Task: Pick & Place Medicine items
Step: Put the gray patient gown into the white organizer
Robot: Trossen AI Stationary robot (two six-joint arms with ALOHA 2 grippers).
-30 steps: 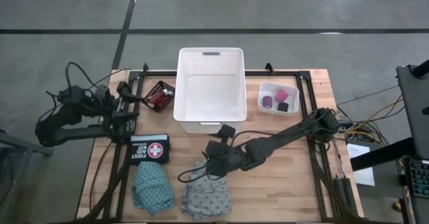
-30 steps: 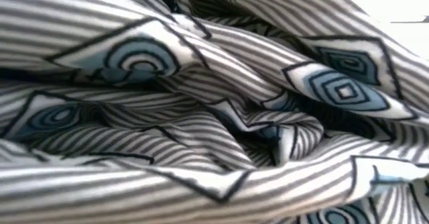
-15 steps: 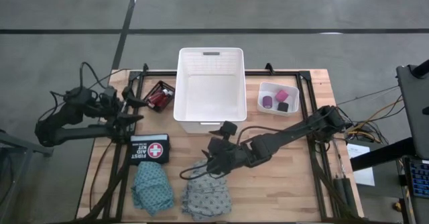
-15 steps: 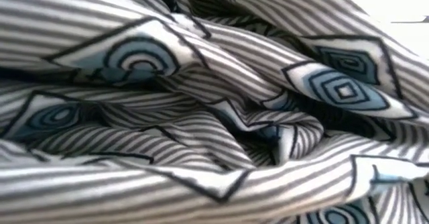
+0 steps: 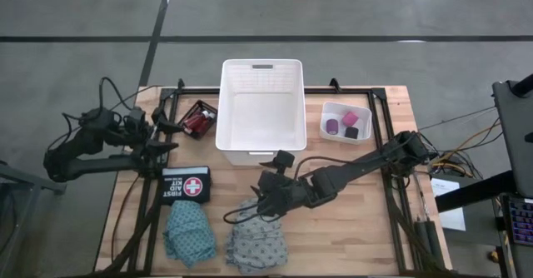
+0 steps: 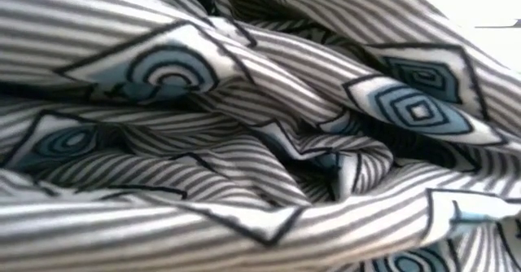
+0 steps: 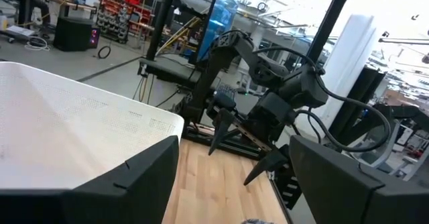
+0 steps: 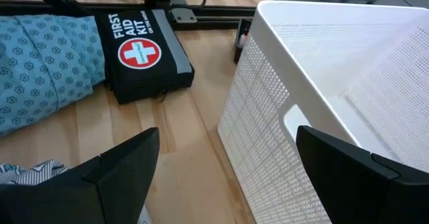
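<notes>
The grey patterned cloth (image 5: 258,245) lies bunched at the table's near edge and fills the low view (image 6: 260,125). The teal cloth (image 5: 188,232) lies to its left. My right gripper (image 5: 255,205) hovers open just beyond the grey cloth's far edge; a corner of that cloth (image 8: 27,174) shows beside one finger. Red bottles (image 5: 198,118) sit in a dark tray left of the white bin (image 5: 260,107). Purple, pink and black rolls (image 5: 344,124) lie in a small white tub. My left gripper (image 5: 165,138) waits open near the table's left edge.
A black first aid kit (image 5: 185,184) lies between the bottle tray and the teal cloth. The white bin's wall (image 8: 268,137) stands close beside my right gripper. Bare wood (image 5: 358,220) stretches right of the grey cloth. A black frame borders the table.
My left arm has shifted its pose slightly at the table's left edge, then held still. My right gripper has stayed over the grey cloth's far edge, and the cloths have not moved.
</notes>
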